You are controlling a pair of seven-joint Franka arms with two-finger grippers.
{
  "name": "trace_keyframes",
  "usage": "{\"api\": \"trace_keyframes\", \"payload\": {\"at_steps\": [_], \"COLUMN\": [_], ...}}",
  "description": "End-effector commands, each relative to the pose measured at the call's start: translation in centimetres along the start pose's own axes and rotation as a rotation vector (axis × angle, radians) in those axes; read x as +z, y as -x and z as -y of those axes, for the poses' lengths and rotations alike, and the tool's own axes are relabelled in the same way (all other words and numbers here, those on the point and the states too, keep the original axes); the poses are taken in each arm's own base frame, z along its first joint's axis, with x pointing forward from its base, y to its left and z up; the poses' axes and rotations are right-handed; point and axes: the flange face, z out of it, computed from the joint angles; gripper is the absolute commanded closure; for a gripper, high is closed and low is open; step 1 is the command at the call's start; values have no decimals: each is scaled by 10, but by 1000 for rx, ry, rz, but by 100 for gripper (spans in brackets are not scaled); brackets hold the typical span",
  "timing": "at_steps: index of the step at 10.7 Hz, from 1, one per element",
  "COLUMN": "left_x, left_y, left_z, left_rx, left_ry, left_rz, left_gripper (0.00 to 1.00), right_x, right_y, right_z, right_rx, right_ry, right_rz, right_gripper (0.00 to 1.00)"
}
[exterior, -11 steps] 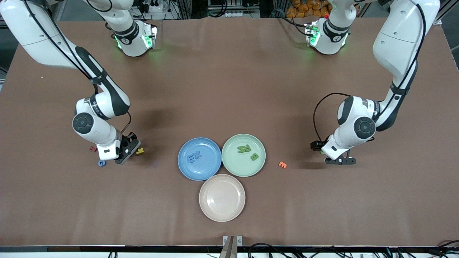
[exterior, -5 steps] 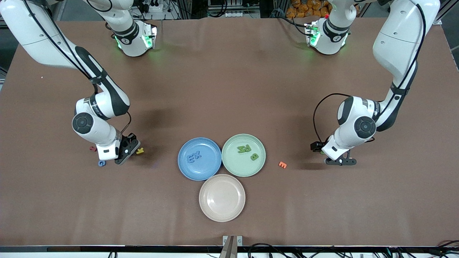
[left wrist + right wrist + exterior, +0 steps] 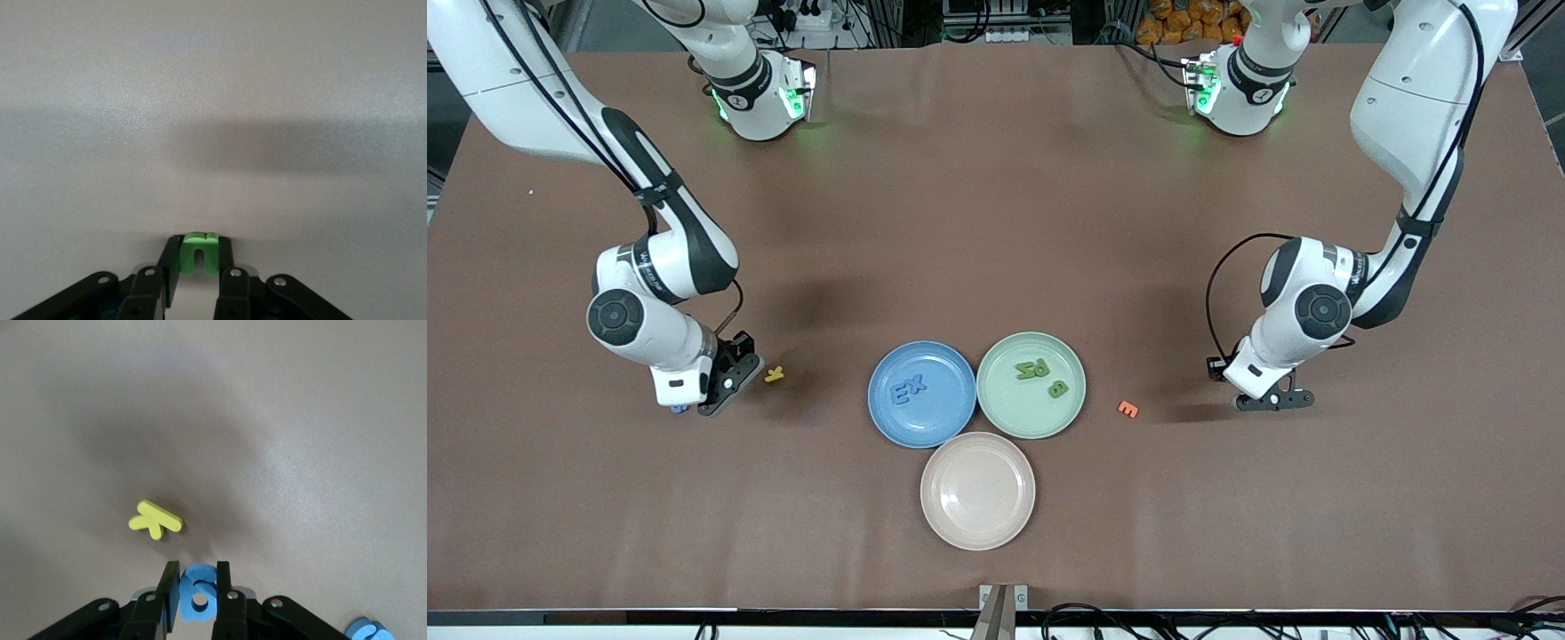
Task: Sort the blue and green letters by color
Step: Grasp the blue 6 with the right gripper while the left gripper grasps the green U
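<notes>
Right gripper [image 3: 710,397] is held low over the table [image 3: 996,222] toward the right arm's end; in the right wrist view its fingers [image 3: 169,588] are closed on a light blue letter [image 3: 199,592], pinched upright between the two pads. A yellow letter [image 3: 155,519] lies flat on the table just ahead of those fingertips, apart from them. A second blue letter [image 3: 370,631] is seen at the edge of the right wrist view, off to one side of the fingers; its shape cannot be read, possibly a G. Left gripper [image 3: 1273,400] is held low over the table toward the left arm's end, and in the left wrist view its fingers [image 3: 225,257] are closing on a green letter [image 3: 198,252], a u-like form, set between the pads at the tips. An orange letter [image 3: 1128,409] lies on the table between the left gripper and the green plate [image 3: 1003,409]. Three green letters [image 3: 1040,374] rest in the green plate. Blue letters E and X [image 3: 909,388] rest in the blue plate [image 3: 889,425], whose rim touches the green plate's. A white plate [image 3: 978,529] sits nearer the front camera, against both.
</notes>
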Motion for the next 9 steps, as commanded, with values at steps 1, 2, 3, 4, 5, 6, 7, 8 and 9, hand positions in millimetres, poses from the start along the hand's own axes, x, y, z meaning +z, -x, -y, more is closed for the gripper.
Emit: {"api": "trace_keyframes", "payload": {"at_steps": [1, 2, 3, 4, 5, 6, 7, 8, 9], "left_x": [8, 2, -9, -21, -33, -44, -52, -57, -63], "left_y": [3, 0, -5, -9, -17, -21, -24, -25, -21], "left_z": [-5, -7, -7, -9, -16, -28, -38, -50, -71], "left_rx": [-41, -54, -73, -90, -110, -147, -185, -207, -219], "left_ry": [-15, -12, -9, 2, 11, 29, 45, 64, 80], "left_rz": [-8, -20, -39, -57, -74, -89, -101, -108, -112], "left_gripper": [100, 100, 100, 100, 100, 100, 100, 100, 100], "right_x": [-30, -38, -41, -42, -44, -50, -58, -61, -64], "right_y": [-20, -29, -40, -47, -61, -78, -98, -114, -126], "right_z": [5, 10, 17, 24, 37, 52, 68, 84, 98], "right_rx": [131, 190, 220, 266, 309, 365, 418, 471, 525], "right_ry": [-49, -49, -49, -52, -49, -43, -35, -35, -36], "right_rz": [-1, -4, -10, -13, -16, -26, -42, -49, -54], "right_gripper": [100, 100, 100, 100, 100, 100, 100, 100, 100]}}
